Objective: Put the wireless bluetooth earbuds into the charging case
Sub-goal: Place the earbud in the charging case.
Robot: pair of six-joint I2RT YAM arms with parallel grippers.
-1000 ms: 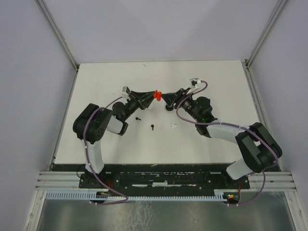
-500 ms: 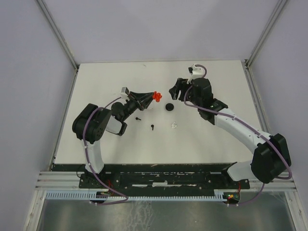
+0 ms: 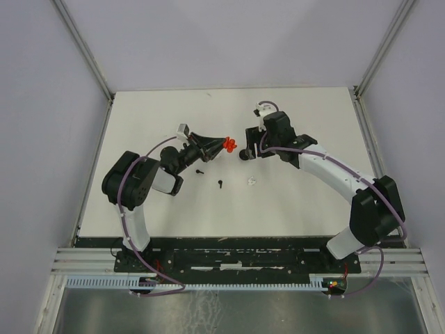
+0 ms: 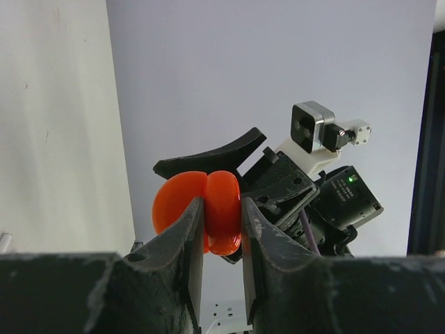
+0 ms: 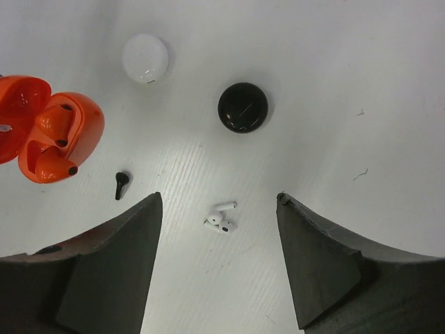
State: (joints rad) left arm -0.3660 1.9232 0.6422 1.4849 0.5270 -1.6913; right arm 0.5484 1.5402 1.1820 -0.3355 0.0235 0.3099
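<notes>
White buds (image 5: 222, 217) lie loose on the table (image 5: 348, 56), the pair touching each other. One black bud (image 5: 122, 184) is loose nearby, just below the case (image 5: 66, 129). The second black bud (image 3: 199, 170) lies apart from it, under the left arm's wrist. Case is orange, lid open, held up off the table and clamped in the left gripper (image 4: 221, 236), fingers tight on both sides. Two red shapes with dark spots sit in its wells. Probably the red buds already seated, but can't confirm from here. Right gripper (image 5: 219, 202) has jaws wide apart with nothing in them and hovers over the table with the white pair between its fingers. So at best one pair is done. Four buds are loose and none is picked up. Around them, a black disc (image 5: 243, 107) sits just beyond the white pair and a white disc (image 5: 145, 58) lies further out, near the case. Neither blocks a grab. Likely snags: the buds are tiny next to the fingers, the white two are stuck together so a single pick looks fiddly, the case wells look occupied, and both wrists are crowded close at the case.
</notes>
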